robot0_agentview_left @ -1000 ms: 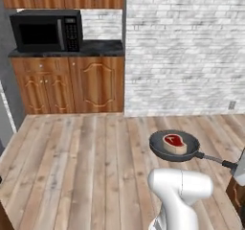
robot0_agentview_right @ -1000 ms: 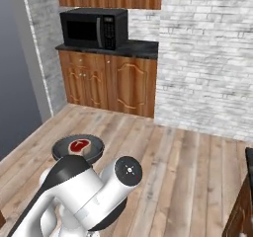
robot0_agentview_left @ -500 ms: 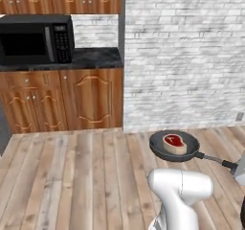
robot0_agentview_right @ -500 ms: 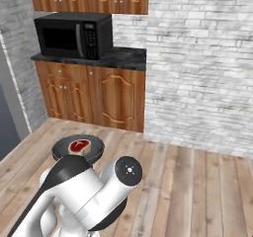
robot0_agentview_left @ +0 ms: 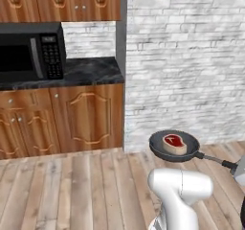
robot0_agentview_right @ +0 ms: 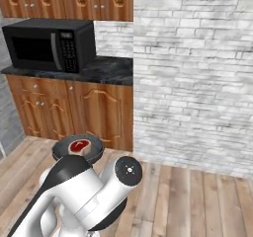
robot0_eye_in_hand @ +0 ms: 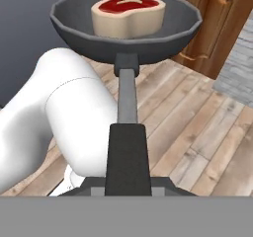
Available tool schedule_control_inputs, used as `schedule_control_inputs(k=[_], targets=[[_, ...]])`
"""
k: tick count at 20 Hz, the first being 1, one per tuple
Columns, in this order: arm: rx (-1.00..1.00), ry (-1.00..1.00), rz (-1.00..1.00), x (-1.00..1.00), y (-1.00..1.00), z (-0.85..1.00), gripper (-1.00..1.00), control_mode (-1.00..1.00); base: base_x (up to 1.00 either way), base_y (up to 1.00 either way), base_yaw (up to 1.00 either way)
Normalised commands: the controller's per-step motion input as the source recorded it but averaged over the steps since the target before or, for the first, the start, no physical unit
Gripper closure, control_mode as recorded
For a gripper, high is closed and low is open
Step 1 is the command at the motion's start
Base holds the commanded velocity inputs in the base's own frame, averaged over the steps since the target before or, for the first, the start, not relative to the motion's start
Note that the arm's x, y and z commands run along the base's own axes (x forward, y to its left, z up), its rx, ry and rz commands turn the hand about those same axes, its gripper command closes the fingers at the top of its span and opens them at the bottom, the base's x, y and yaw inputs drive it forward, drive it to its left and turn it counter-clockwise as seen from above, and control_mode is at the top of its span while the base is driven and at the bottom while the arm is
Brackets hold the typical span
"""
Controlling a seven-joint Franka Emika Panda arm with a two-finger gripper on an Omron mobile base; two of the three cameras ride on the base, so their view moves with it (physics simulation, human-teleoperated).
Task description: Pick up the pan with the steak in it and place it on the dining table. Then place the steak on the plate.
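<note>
The pan [robot0_agentview_left: 158,146] hangs in the air over the wooden floor, level, in front of my arm. Its long black handle [robot0_agentview_left: 213,159] runs right to my gripper [robot0_agentview_left: 238,167] at the frame's edge. The steak [robot0_agentview_left: 174,143], red on top with a tan rim, lies in the middle of the pan. From the right base view the pan [robot0_agentview_right: 97,144] and steak [robot0_agentview_right: 80,146] peek out behind my upper arm. Looking along the hand, my gripper [robot0_eye_in_hand: 127,184] is shut on the handle [robot0_eye_in_hand: 127,132], with the pan [robot0_eye_in_hand: 74,15] and steak [robot0_eye_in_hand: 127,15] beyond. The dining table and plate are out of view.
A black microwave [robot0_agentview_left: 29,51] [robot0_agentview_right: 49,43] stands on a black counter [robot0_agentview_left: 93,71] over wooden cabinets [robot0_agentview_left: 86,116], with upper cabinets above. A white brick wall [robot0_agentview_left: 186,61] fills the right side. Bare wooden floor [robot0_agentview_left: 81,190] lies ahead.
The whole scene has slid left and grown larger in both base views, so the base has moved. The pan with the steak keeps its place relative to the arm.
</note>
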Motion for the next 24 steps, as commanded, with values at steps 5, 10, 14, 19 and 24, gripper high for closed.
schedule_control_inputs(k=[5, 10, 14, 19, 24], targets=[[0.0, 0.0, 0.0, 0.0, 0.0, 0.0, 1.0, 1.0, 1.0, 0.26, -0.15], [0.0, 0.0, 0.0, 0.0, 0.0, 0.0, 1.0, 1.0, 0.9, 0.23, -0.22], [0.0, 0.0, 0.0, 0.0, 0.0, 0.0, 1.0, 1.0, 0.29, 0.12, -0.43], [0.0, 0.0, 0.0, 0.0, 0.0, 0.0, 1.0, 1.0, 0.01, 0.03, -0.5], [0.0, 0.0, 0.0, 0.0, 0.0, 0.0, 1.0, 1.0, 0.0, 0.0, -0.5]])
